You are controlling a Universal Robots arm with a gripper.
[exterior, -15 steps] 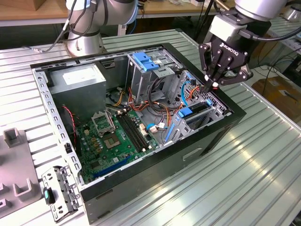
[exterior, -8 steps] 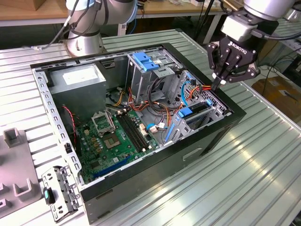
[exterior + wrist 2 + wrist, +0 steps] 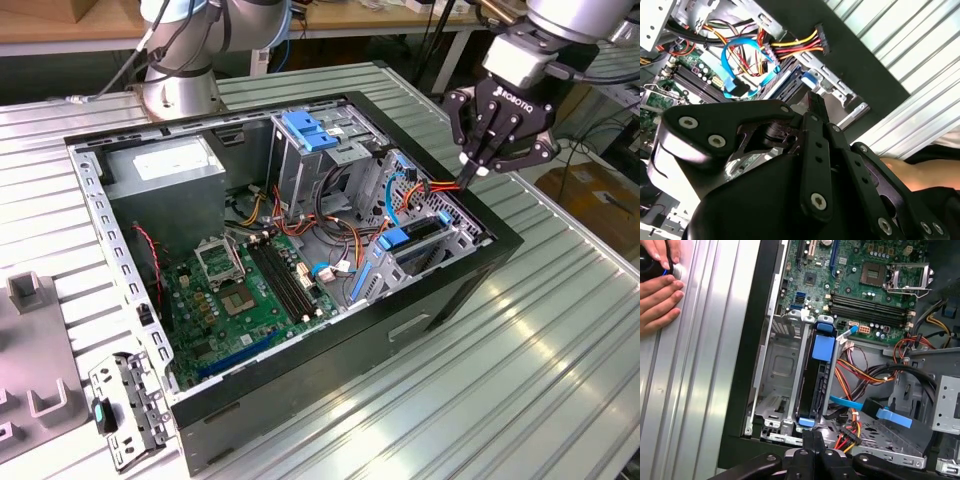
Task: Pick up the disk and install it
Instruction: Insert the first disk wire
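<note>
The fingers [image 3: 808, 442] of the gripper [image 3: 470, 176] are pressing together, clenched flat against each other and grasping nothing. In the first wrist view they are hanging just over the near end of the disk [image 3: 820, 377]; whether they are touching it I cannot tell. The disk is sitting on edge in a metal bay [image 3: 780, 370] at the corner of the open computer case [image 3: 440, 290], its dark body framed by blue rails and a blue tab showing at each end. In the exterior view the gripper is hovering over the case's far rim, towards the exterior view's right, with the disk [image 3: 420, 232] lying just below and beside it. A bundle of red, yellow and orange wires [image 3: 860, 375] is running right beside the bay, and a thin blue cable [image 3: 730, 65] is looping nearby. Further in, the green motherboard [image 3: 240, 290] is lying on the case floor. The case is resting on a ribbed metal desk [image 3: 520, 340], where a person's hand [image 3: 657, 295] is resting beside the case wall
</note>
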